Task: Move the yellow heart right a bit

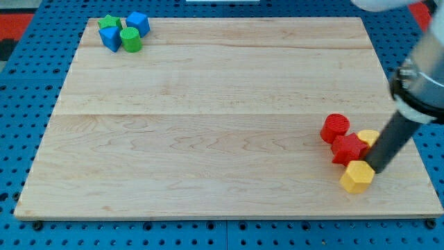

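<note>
Wooden counter (208,139) resting on a blue pegboard (21,139). At the view's top left, a tight cluster: green star-like block (109,23), blue cube-like block (138,23), another blue block (109,37), and a green cylinder (130,39), all touching or just beside one another, well apart from everything else.

At the view's lower right, a second cluster: red cylinder (336,128), red star-like block (349,148) touching it below and to the right, yellow hexagon-like block (358,176) at the bottom. Yellow heart (368,137) tucked just right of the red star-like block, largely hidden behind the dark rod, shape hard to make out.

No claw here, only the rod slanting down from the view's upper right. My tip (378,168) down between the yellow heart and the yellow hexagon-like block, just beside the red star-like block's right edge, touching or nearly touching the hexagon-like block's top. Holding nothing. No containers on the counter.
</note>
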